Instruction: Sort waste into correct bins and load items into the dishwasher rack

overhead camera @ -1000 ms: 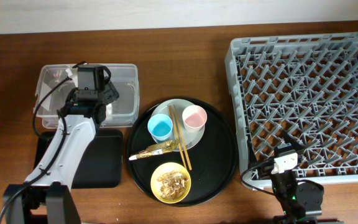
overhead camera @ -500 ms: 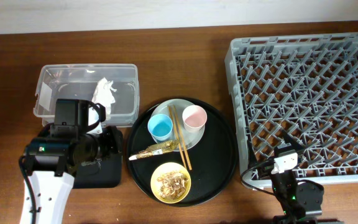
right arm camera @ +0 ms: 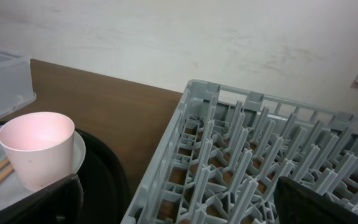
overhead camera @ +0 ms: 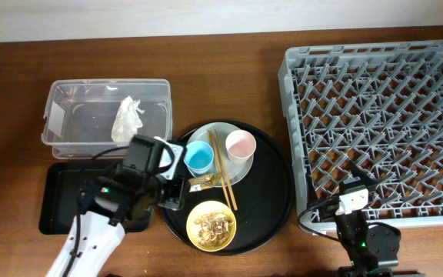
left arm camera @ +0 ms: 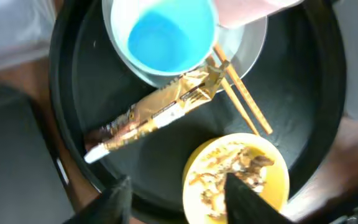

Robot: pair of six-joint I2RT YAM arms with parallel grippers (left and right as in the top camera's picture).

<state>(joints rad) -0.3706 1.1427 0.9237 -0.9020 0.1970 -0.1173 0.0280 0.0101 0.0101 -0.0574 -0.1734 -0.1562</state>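
left gripper [left arm camera: 178, 182] hangs jaws spread and empty over the gold wrapper [left arm camera: 160, 115] on the round black tray [overhead camera: 271, 192], mid-table near the front edge, so i can pinch it for binning; right gripper [right arm camera: 178, 198] idles, jaws released.

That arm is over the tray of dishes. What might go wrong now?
The gold wrapper lies with its far end against the chopsticks and beside the blue cup, so lifting it may drag them. The left gripper, open, hangs close to the yellow bowl; a bump could spill its food scraps.
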